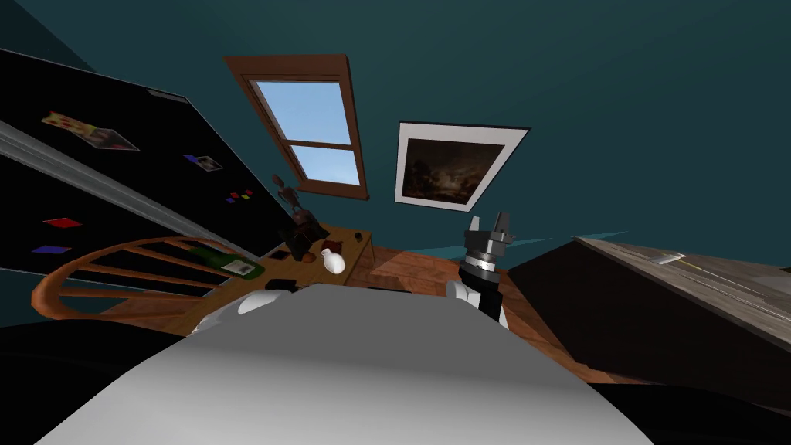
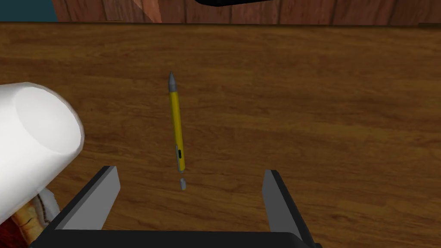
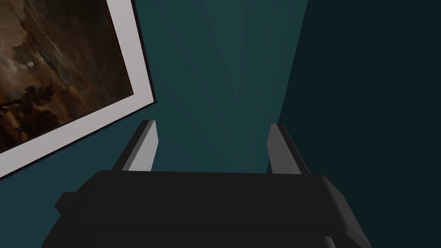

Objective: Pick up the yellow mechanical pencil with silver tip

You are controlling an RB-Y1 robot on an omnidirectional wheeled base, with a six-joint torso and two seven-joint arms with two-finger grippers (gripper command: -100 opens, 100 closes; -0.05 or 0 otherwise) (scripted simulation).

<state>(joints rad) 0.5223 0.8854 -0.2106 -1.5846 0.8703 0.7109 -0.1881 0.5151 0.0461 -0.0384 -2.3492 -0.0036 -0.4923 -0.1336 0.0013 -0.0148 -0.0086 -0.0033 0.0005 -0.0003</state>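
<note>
Brown wooden worktop (image 2: 323,107) lies below the left arm. A white rounded vessel (image 2: 34,137) sits close by one finger (mind it on the descent). Left tool (image 2: 190,171) spread wide, empty. Right tool (image 3: 213,125) likewise parted and empty, raised off to the right.

Best approach, I judge: reach forward to mid-barrel, drop straight, pinch across it.

Yellow mechanical pencil (image 2: 176,125) lies flat on the worktop just ahead, between the fingers' lines. Slim barrel, grey cone tip pointing away, small grey cap nearest.

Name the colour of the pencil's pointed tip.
Grey tip on the yellow pencil; shows best in the left wrist view.
</note>
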